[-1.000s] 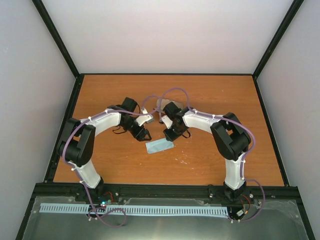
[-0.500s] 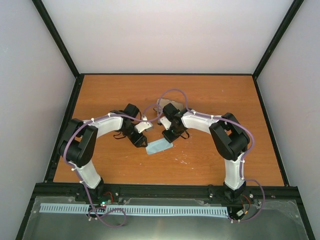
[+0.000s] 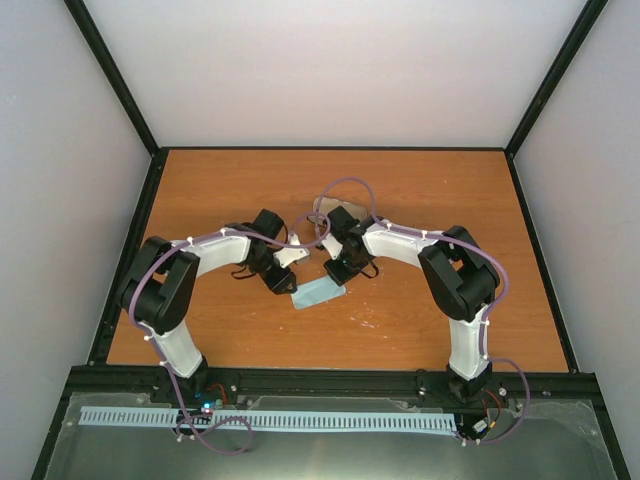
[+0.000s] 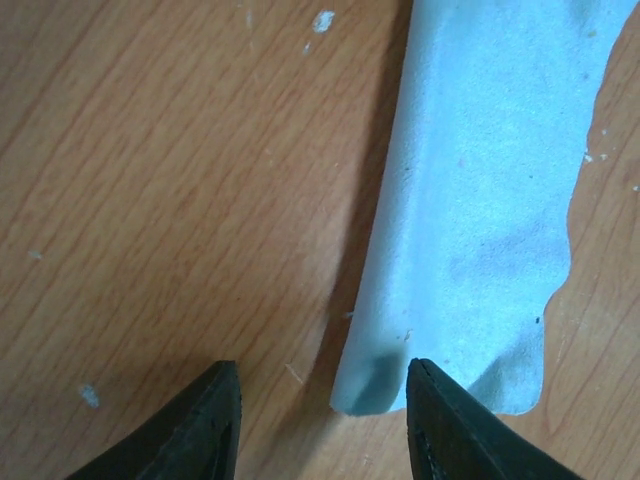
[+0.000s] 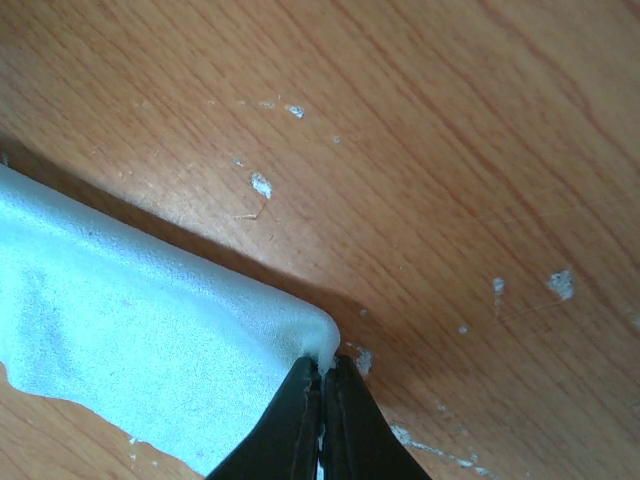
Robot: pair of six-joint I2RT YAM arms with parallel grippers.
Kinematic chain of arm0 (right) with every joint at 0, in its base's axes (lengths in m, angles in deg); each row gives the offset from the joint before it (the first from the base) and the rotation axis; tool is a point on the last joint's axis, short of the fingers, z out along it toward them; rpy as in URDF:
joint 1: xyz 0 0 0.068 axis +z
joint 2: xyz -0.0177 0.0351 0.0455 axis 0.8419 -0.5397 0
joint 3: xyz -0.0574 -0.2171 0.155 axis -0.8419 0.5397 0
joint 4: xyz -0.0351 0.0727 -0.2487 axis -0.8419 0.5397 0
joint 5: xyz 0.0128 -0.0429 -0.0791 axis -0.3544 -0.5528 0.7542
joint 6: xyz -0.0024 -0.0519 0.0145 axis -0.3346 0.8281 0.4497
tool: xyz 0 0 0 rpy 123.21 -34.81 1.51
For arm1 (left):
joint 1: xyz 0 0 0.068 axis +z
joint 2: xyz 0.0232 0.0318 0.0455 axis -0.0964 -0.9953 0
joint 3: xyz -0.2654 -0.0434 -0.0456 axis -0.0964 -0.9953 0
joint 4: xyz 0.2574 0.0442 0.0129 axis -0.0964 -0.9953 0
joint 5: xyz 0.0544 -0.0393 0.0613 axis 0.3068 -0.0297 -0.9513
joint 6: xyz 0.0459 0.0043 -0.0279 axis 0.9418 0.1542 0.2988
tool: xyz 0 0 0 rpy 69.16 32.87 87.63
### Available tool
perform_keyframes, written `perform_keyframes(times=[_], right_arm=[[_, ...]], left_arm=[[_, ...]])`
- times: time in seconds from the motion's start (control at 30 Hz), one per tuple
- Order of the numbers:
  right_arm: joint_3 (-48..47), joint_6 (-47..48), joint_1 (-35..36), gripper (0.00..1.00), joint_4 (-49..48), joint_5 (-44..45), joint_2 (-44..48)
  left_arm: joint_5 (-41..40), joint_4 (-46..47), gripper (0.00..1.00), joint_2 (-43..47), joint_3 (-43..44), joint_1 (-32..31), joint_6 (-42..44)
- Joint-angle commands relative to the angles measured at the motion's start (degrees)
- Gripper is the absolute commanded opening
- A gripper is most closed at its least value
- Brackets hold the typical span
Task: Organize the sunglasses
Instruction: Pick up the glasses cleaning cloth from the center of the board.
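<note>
Centre frame, over the orange desk (image 3: 420, 190): my left gripper (image 4: 322, 432) stands part-open astride the folded end of the pale blue cloth (image 4: 490, 200), while at right my right gripper (image 5: 322, 388) is pinched tight on its corner. The sunglasses show in no view; a brown case (image 3: 330, 208) peeks behind my right arm. Cloth folding looks under way, packing away unfinished

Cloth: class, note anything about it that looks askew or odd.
The cloth is not flat: it is folded over itself, its edge wavy, one corner pinched in the shut right gripper. The left gripper straddles a folded corner, jaws apart.
</note>
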Motion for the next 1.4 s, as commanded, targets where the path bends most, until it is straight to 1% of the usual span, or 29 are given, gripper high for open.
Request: perform_keyframes(times=[0.0, 0.13, 0.33, 0.5, 0.6, 0.67, 0.93, 1.37], right_arm=[[2.1, -1.0, 0.9, 0.03, 1.2, 1.2, -3.0], [2.1, -1.5, 0.9, 0.03, 0.9, 0.9, -3.1], [2.1, -1.9, 0.9, 0.03, 0.7, 0.8, -2.8], [2.1, -2.6, 0.9, 0.03, 0.2, -0.1, -2.8], [2.3, -3.0, 0.8, 0.03, -0.3, -0.6, -3.0], [2.3, -3.2, 0.8, 0.03, -0.5, -1.0, -2.9], [2.5, -4.0, 0.6, 0.03, -1.5, -1.5, -2.6], [1.1, -7.2, -2.6, 0.03, -4.6, 2.0, 1.4]], left_arm=[[-0.4, 0.3, 0.47, -1.6, 0.4, -1.3, -0.2], [-0.6, 0.0, 0.43, -1.5, -0.2, -1.4, 0.6], [-0.4, -0.4, 0.27, -1.7, -1.0, -1.5, 1.2], [-0.1, -1.1, 0.18, -1.2, -1.3, -1.7, 1.6], [0.2, -1.6, 0.10, -1.0, -1.5, -1.7, 1.6], [0.3, -1.6, 0.02, -0.7, -1.5, -1.7, 1.7], [0.6, -2.1, 0.01, -1.0, 0.4, -1.7, 1.4], [-0.8, -1.3, 0.00, -4.4, 10.7, -1.7, 2.0]])
